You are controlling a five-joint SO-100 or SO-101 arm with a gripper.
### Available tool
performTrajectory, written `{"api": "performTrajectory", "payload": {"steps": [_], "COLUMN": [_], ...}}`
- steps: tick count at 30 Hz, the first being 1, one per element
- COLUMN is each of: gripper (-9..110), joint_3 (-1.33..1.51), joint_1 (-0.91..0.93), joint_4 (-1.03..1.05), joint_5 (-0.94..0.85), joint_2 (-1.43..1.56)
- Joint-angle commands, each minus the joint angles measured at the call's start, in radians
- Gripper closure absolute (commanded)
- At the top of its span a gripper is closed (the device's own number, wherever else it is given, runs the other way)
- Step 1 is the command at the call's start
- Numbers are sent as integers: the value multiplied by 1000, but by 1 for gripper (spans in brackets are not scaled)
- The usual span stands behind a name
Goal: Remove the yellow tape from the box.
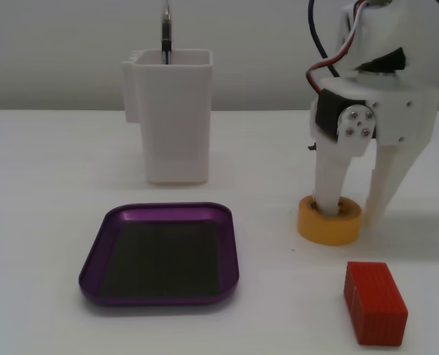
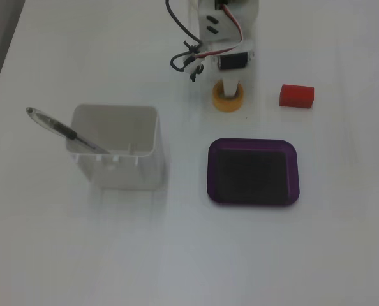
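The yellow tape [image 1: 329, 228] lies flat on the white table, to the right of the box in a fixed view, and shows as a small ring in the other fixed view [image 2: 221, 101]. The box, a purple tray [image 1: 160, 212] with a dark base, is empty in both fixed views [image 2: 253, 143]. My gripper [image 1: 349, 211] points down over the tape. One finger [image 1: 327, 188] stands in the tape's hollow core and the other [image 1: 378, 196] stands just outside its right wall. The jaws are spread a little wider than the wall. The gripper also shows from above [image 2: 230, 89].
A red ribbed block [image 1: 375, 303] lies near the tape, also seen from above [image 2: 297, 95]. A tall white container [image 1: 177, 126] with a pen [image 1: 166, 33] stands behind the tray; from above the container [image 2: 116, 150] is left of the tray.
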State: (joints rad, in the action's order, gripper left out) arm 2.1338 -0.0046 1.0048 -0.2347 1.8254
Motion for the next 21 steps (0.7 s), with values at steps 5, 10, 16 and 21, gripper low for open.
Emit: {"api": "performTrajectory", "payload": {"steps": [5,10,16,21], "gripper": [90,90,90,90], "joint_3": [-23,-23,6,175], "joint_1": [2,8,12,12], "joint_4": [146,238,239,232], "joint_5": [-11,-58,-51,-49], "joint_2": [353,632,968,1210]}}
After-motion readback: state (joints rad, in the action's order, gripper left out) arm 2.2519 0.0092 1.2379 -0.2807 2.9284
